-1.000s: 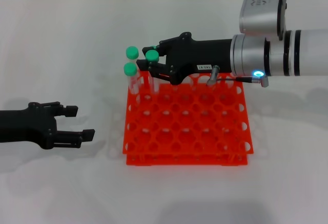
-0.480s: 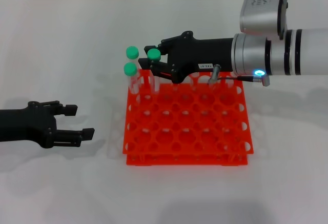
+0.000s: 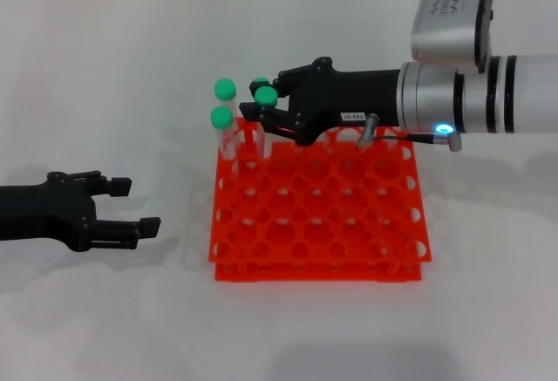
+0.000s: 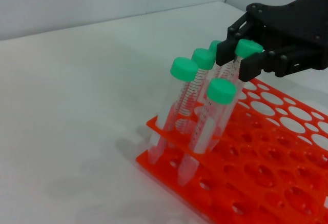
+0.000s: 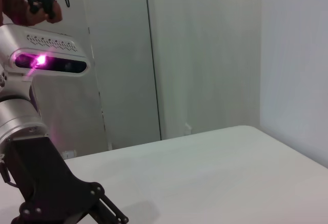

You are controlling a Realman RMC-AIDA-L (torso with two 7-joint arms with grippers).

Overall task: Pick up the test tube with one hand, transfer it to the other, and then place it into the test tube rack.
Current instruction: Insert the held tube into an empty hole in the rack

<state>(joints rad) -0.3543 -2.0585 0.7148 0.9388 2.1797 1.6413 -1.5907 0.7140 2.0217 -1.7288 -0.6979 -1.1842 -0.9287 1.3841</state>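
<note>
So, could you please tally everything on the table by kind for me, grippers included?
Green-capped test tubes: 5, the last one held in the right gripper
Orange test tube rack: 1
Black grippers: 2, the right gripper and the left gripper
Total: 8

The test tube [image 3: 264, 111] is a slim clear plastic tube with a green screw cap, standing nearly upright, a little tilted, in a hole at the far left corner of the rack, in the upper middle of the head view. The rack [image 3: 319, 215] is bright orange, square and two-tiered, with a grid of round holes, lying flat on the white worktop [image 3: 105, 76] at the centre of the frame.
</note>
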